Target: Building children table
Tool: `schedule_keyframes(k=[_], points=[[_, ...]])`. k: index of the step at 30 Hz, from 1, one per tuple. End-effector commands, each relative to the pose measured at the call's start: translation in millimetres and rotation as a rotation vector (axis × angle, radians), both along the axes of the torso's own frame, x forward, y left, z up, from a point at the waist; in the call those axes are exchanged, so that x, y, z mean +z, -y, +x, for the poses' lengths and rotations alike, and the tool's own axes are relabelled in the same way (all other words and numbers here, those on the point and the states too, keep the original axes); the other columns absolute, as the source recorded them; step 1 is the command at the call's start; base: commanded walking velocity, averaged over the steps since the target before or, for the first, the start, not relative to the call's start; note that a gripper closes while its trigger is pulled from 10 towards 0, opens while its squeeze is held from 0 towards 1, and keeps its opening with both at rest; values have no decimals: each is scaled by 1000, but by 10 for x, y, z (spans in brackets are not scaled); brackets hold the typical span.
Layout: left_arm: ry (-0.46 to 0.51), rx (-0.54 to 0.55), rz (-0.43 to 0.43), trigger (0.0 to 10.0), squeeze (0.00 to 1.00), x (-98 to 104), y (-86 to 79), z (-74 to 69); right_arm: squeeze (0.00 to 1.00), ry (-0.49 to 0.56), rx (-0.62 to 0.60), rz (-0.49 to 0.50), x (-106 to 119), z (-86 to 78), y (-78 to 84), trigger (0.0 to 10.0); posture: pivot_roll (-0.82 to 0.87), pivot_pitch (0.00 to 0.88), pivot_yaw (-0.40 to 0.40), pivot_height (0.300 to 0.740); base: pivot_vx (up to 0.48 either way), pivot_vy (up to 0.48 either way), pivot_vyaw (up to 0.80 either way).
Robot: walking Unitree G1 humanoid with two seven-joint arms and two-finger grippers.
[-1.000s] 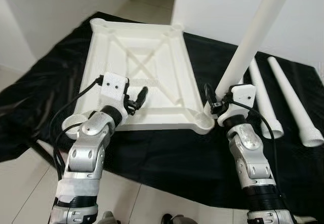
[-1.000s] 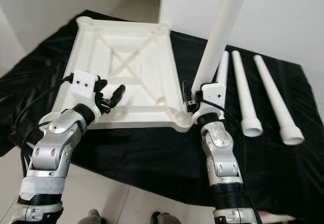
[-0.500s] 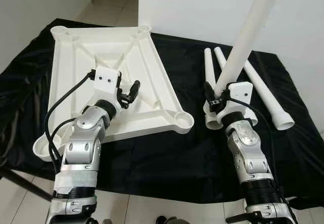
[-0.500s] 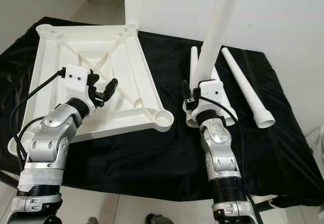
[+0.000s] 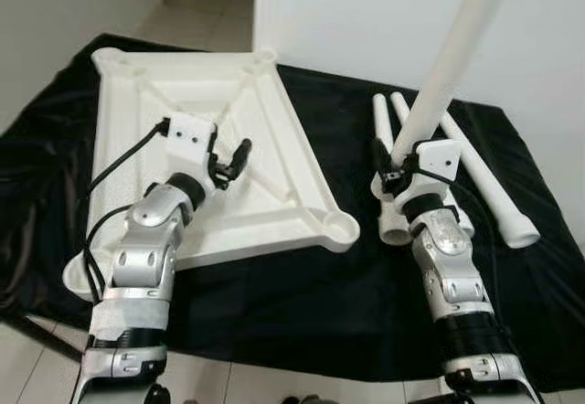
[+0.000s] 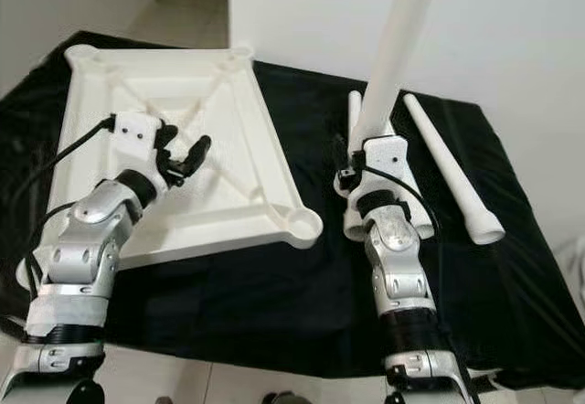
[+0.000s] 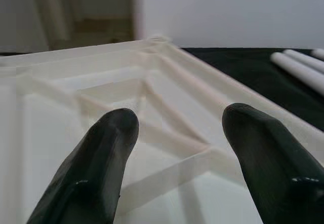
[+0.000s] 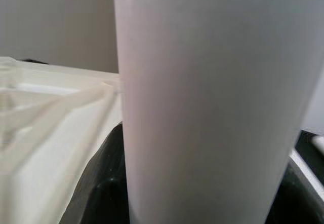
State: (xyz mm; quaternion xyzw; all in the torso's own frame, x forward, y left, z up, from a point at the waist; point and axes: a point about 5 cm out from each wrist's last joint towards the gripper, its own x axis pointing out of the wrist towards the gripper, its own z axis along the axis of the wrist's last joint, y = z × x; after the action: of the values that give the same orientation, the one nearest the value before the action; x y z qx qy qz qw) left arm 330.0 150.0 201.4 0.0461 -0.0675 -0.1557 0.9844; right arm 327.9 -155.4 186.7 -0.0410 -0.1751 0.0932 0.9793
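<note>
So we're at the leg-fitting step: right gripper [image 5: 395, 172] has its jaws clamped on a white leg [image 5: 445, 70] held upright, off to the side of the upside-down tabletop [image 5: 174, 143] on the black cloth [image 5: 302, 285]. Left gripper [image 5: 230, 162] hovers over the tabletop, jaws apart and empty. Next, I'd guess, the leg's bottom end needs lining up over the corner socket [image 5: 340, 230]

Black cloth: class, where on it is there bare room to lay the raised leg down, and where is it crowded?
Bare patches on the black cloth: the near strip between the table top and the cloth's front edge, and the gap between the table top and the spare legs. It is crowded around those legs, where the right gripper holds the raised leg.
</note>
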Motion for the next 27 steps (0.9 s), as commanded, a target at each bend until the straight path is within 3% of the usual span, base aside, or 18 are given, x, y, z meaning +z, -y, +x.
schedule_keyframes(k=[1,11,21,27], points=[[1,25,6,10000,0,-28,7,6,0,30,-1,3,45,4,28,10000,75,0,-98,740,0,0,0],[25,34,9,10000,0,-14,-5,13,0,20,-18,0,13,31,30,10000,84,0,-89,740,0,0,0],[17,33,-25,10000,0,-19,47,9,0,-11,-37,12,-48,44,37,10000,87,0,-81,740,0,0,-721],[12,41,-30,10000,0,-10,36,20,0,-8,-39,15,-60,45,27,10000,94,5,-80,740,0,382,-731]])
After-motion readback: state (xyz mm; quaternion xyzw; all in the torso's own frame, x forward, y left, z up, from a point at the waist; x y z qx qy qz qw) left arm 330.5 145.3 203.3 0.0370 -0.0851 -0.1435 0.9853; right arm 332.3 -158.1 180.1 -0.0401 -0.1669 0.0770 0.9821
